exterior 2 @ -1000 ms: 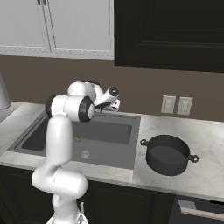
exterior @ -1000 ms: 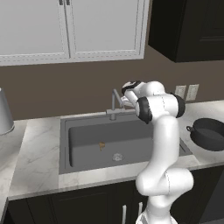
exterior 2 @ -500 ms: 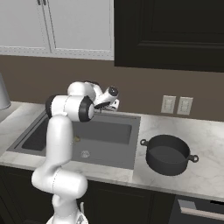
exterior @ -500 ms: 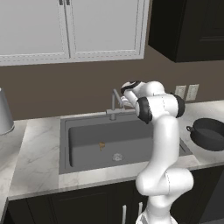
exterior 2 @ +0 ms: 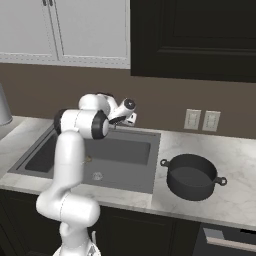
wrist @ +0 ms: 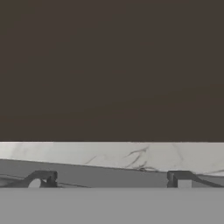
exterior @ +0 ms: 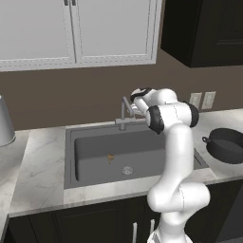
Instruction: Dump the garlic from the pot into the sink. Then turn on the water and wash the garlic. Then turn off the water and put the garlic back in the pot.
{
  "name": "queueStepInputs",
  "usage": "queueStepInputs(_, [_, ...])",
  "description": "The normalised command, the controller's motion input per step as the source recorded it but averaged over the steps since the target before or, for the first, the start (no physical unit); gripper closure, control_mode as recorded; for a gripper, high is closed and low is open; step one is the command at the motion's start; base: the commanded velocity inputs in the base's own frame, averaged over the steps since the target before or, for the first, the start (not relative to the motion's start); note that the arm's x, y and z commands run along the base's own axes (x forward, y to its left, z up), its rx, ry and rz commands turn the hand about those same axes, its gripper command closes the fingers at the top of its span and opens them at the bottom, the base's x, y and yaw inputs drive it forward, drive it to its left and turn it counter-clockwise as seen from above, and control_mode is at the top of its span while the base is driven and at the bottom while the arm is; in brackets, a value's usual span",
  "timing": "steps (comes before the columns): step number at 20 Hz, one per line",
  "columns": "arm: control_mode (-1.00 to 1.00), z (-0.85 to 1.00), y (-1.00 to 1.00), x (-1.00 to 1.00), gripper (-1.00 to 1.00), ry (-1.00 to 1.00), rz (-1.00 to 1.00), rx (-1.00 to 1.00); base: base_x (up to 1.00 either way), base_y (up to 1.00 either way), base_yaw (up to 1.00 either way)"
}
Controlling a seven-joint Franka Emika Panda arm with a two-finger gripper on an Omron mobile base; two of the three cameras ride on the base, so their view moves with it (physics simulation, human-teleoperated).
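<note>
The garlic is a small tan lump on the floor of the dark grey sink, left of the round silver drain. From the other side the garlic lies just beyond the drain. My gripper is up at the back of the basin, right beside the thin grey faucet. In the hand view the gripper is open, its fingertips wide apart with nothing between them. The black pot stands upright on the counter right of the sink.
A brown wall stands close ahead of the hand, above a strip of marble counter. White cabinets hang over the sink and dark ones over the pot. A grey metal vessel stands far left.
</note>
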Motion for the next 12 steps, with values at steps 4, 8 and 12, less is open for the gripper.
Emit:
queueStepInputs(4, [-1.00, -0.01, 0.00, 0.28, -1.00, 0.00, 0.00, 0.00, 0.00, 0.00, 0.00])
queueStepInputs(8, [-1.00, -0.17, 0.00, 0.35, -1.00, 0.06, 0.00, 0.00, 0.00, 0.00, 0.00])
queueStepInputs(12, [-1.00, -0.33, 0.00, 0.39, -1.00, 0.11, 0.00, 0.00, 0.00, 0.00, 0.00])
